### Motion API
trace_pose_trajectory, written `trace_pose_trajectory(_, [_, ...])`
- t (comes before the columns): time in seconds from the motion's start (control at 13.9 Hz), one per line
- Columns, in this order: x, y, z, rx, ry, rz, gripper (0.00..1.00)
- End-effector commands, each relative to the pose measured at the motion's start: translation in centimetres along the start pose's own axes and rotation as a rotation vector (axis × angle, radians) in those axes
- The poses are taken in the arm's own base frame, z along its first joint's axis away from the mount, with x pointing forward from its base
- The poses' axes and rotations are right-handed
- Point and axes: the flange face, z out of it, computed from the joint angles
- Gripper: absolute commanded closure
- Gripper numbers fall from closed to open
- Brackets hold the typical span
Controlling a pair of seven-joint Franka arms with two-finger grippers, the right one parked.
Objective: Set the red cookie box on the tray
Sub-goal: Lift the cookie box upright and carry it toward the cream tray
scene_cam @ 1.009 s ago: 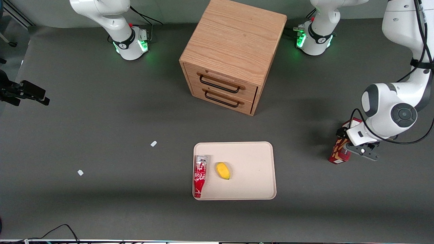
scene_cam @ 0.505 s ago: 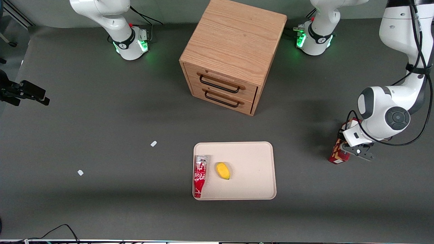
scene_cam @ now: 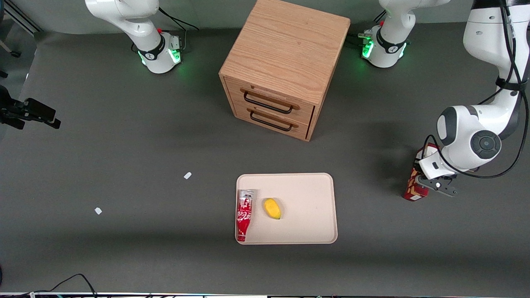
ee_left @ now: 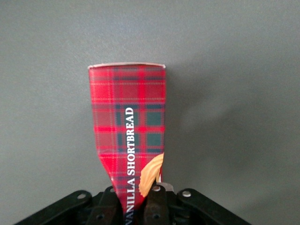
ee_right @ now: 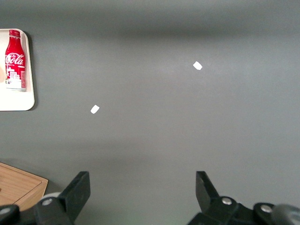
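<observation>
Looking from the parked arm's end, two small white scraps (scene_cam: 187, 175) lie on the gray surface (scene_cam: 124, 145). A wooden cabinet (scene_cam: 285, 62) with two drawers stands in the middle, farther from the front camera than the tray (scene_cam: 306, 194). On the tray lie a red soda bottle (scene_cam: 244, 215) and a small yellow fruit (scene_cam: 272, 208), just beside each other. Much of the tray is bare.

Toward the working arm's end, well apart from the tray, is the box (scene_cam: 414, 187). The tool (scene_cam: 434, 185) is down on it. In the wrist view the box (ee_left: 127, 131) runs straight out from the tool (ee_left: 140, 206), and the dark fingers (ee_left: 157, 204) are pinching it around its middle, where a cookie picture shows. The box looks squeezed in a bit where they pinch.

A second ago the tool sat a little more toward the working arm's end. Since then it has come in over the box and dropped lower. In the last half second the arm hardly moved, but the box's low end shifted a tiny bit. I think the tool has just closed on it, so the grab looks done.

Next the box needs a lift and a ride over to the bare part of the tray. It is pinched near its middle, but it may swing or slip
</observation>
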Motion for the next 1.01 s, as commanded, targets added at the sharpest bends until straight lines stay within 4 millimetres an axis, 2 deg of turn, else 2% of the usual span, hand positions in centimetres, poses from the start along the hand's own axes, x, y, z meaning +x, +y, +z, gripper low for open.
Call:
trace_pose_trajectory(0.0, [1.0, -0.8, -4.1, 0.01, -0.001, -0.008, 1.0])
trace_pose_trajectory(0.14, [1.5, -1.6, -8.8, 0.004, -0.029, -0.02, 1.0])
trace_pose_trajectory(0.36, [2.5, -2.4, -16.9, -0.021, -0.07, -0.042, 1.0])
trace_pose_trajectory(0.43, [2.9, -2.0, -19.7, -0.056, -0.075, -0.082, 1.0])
trace_pose_trajectory(0.58, [3.4, -0.8, -24.1, -0.102, -0.097, -0.158, 1.0])
trace_pose_trajectory(0.72, [4.4, 2.2, -27.6, -0.132, -0.108, -0.172, 1.0])
trace_pose_trajectory(0.94, [6.2, 6.0, -30.4, -0.248, -0.075, -0.299, 1.0])
